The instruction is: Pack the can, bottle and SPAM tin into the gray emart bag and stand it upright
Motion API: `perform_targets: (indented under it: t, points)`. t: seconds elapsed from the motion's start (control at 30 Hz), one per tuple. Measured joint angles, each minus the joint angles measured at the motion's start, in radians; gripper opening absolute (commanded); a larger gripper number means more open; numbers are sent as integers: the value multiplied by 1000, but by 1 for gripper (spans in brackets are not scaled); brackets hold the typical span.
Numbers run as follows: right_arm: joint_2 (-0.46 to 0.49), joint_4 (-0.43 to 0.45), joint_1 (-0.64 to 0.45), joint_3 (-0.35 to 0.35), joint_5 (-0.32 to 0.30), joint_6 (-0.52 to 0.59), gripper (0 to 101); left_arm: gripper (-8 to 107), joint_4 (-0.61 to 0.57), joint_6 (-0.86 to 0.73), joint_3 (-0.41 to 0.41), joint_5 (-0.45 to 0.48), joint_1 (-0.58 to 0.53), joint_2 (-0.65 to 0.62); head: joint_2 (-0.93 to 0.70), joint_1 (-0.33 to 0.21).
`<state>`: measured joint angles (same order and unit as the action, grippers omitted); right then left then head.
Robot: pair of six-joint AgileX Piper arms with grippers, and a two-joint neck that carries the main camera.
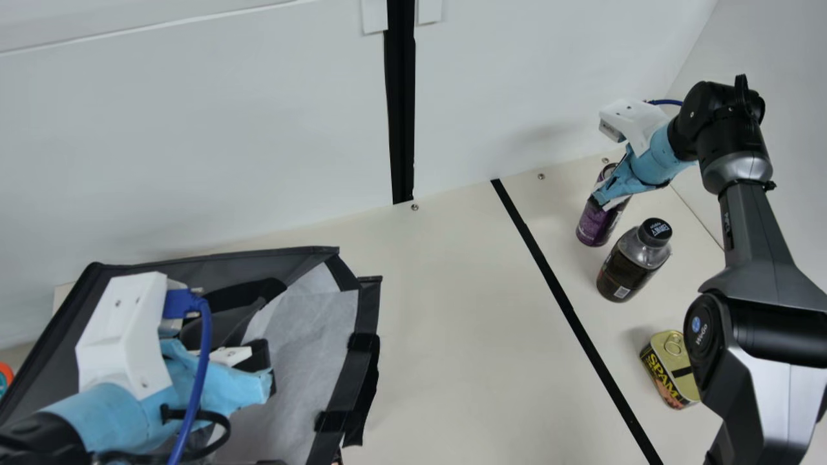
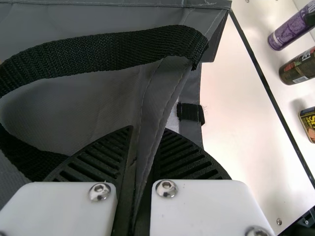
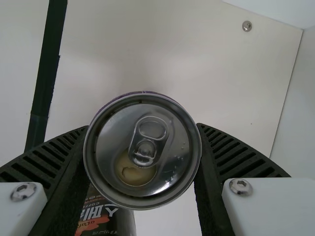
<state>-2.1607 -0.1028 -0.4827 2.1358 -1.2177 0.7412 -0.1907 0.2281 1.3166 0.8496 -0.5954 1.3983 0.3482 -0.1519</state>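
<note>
From where I stand, taking clock hours as the main view shows them, the can (image 1: 596, 226) sits right at the right end effector (image 1: 602, 200), grasped between both ribbed fingers, its pull-tab top facing the wrist camera. The bottle (image 1: 630, 266) stands close by, toward five o'clock from that end effector, and the SPAM tin (image 1: 669, 374) lies farther along the same five o'clock line. Well apart, between eight and nine o'clock from it, is the gray emart bag (image 1: 71, 310), white lining (image 1: 307, 323) showing; there the left end effector (image 1: 266, 382) is clenched on a fold of gray fabric, with a black strap (image 2: 113, 51) looping beside it. Beneath everything is a cream tabletop (image 1: 452, 323), crossed by a black stripe (image 1: 562, 298) slanting from eleven toward five o'clock. Behind it rises a pale wall (image 1: 194, 129) with a dark vertical band (image 1: 402, 116) at twelve o'clock.
</note>
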Motion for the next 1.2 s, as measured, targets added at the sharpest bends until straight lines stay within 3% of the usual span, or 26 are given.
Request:
perform_targets:
  t: [0.67,1.2]
  points:
    - [34,-66,7,69,-4,84,0,-8,0,0,0,0,0,0,-2,0]
    - [140,-160,9,18,-3,179,0,-8,0,0,0,0,0,0,0,0]
